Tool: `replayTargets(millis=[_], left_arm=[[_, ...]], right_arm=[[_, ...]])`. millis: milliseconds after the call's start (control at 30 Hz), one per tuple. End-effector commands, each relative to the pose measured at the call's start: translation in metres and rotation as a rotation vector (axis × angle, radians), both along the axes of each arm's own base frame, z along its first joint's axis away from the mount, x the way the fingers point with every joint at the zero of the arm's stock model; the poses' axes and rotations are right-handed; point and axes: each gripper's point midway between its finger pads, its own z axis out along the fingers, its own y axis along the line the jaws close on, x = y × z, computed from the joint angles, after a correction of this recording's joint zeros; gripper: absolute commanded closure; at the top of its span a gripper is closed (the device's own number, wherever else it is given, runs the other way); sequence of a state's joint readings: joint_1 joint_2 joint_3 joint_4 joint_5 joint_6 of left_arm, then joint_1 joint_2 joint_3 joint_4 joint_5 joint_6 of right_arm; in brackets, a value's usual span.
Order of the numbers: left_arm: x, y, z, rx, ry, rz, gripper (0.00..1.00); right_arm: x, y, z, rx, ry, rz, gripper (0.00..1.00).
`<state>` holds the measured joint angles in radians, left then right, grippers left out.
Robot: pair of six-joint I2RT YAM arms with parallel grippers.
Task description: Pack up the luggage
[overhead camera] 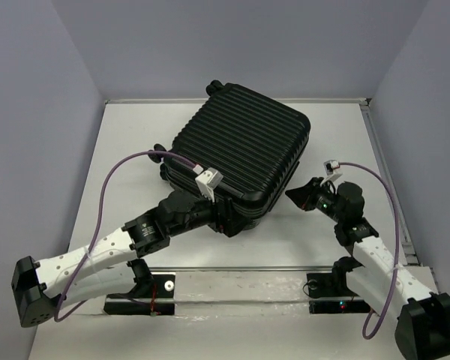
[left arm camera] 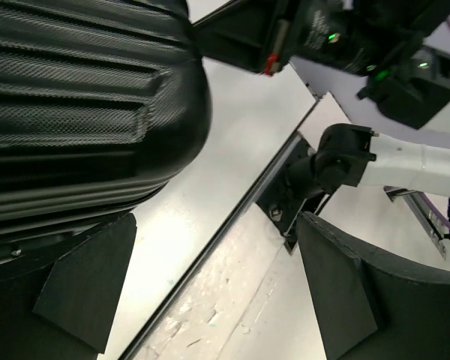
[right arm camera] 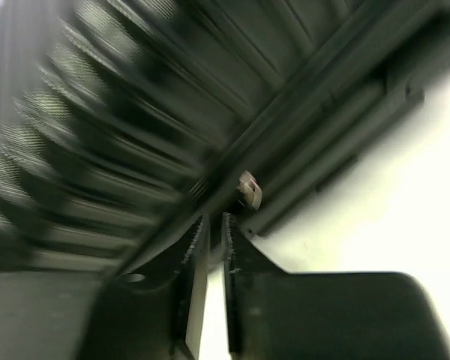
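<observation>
Black ribbed hard-shell luggage (overhead camera: 244,154) is lying closed and flat across the middle of the white table (overhead camera: 127,142), turned at an angle, with small caster wheels showing at its upper edge and left side. The left gripper (overhead camera: 223,217) is sitting at the case's near corner, just below the centre of the top view. In its wrist view its fingers (left arm camera: 79,296) are standing wide apart with nothing between them. The case's rounded corner is filling the upper left of that frame, right above one finger; whether they are touching, I cannot tell. The right gripper (overhead camera: 296,195) is pointing at the case's right near edge from centre right. In its wrist view the fingertips (right arm camera: 195,247) are nearly meeting, leaving only a thin slit, gripping nothing, and aiming at a small pale tab (right arm camera: 249,190) on the blurred seam of the case.
</observation>
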<state>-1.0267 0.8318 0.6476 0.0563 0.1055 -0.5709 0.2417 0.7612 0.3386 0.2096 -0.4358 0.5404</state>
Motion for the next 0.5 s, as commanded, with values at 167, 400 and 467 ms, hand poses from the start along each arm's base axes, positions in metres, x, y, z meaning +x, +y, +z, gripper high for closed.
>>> replayTargets(millis=[167, 400, 467], left_arm=[[0.008, -0.032, -0.009, -0.018, 0.011, 0.005, 0.01], [0.033, -0.023, -0.007, 0.017, 0.000, 0.155, 0.01], [0.039, -0.017, 0.000, -0.001, -0.010, 0.207, 0.01]], right_arm=[[0.022, 0.003, -0.002, 0.045, -0.177, -0.014, 0.65], [0.039, 0.007, -0.005, -0.033, -0.261, 0.017, 0.65], [0.037, 0.009, -0.006, -0.047, -0.282, 0.041, 0.65]])
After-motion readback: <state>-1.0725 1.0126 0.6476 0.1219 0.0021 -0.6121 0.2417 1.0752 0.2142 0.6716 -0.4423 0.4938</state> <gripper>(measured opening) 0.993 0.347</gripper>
